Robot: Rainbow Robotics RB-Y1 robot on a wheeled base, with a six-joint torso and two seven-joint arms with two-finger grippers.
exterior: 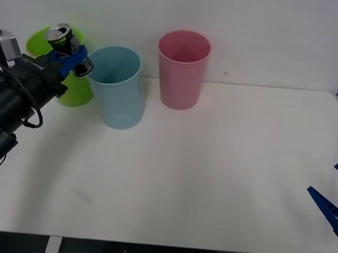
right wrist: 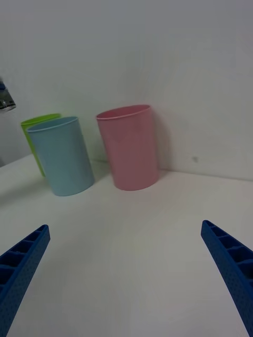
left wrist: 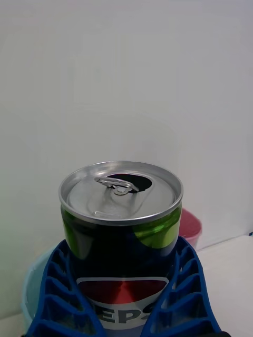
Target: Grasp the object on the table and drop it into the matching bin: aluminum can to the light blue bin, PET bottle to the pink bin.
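The left gripper (exterior: 72, 60) has its blue ribbed fingers (left wrist: 58, 295) clenched around the aluminum can (exterior: 63, 38), holding it upright in the air at the upper left of the front view. In the left wrist view the can (left wrist: 121, 226) stands between the two fingers, its silver top with the pull-tab and open mouth facing up, a green band below the rim and a dark label lower down. In the front view the held can appears in front of the lime green bin (exterior: 72, 86), just left of the rim of the light blue bin (exterior: 119, 87), and above the desk (exterior: 200, 176). The pink bin (exterior: 182, 69) stands upright to the right of the light blue one, near it but apart. The right gripper (exterior: 334, 195) waits at the lower right of the frame, over the desk's edge, its fingers (right wrist: 23, 263) spread wide and holding nothing.
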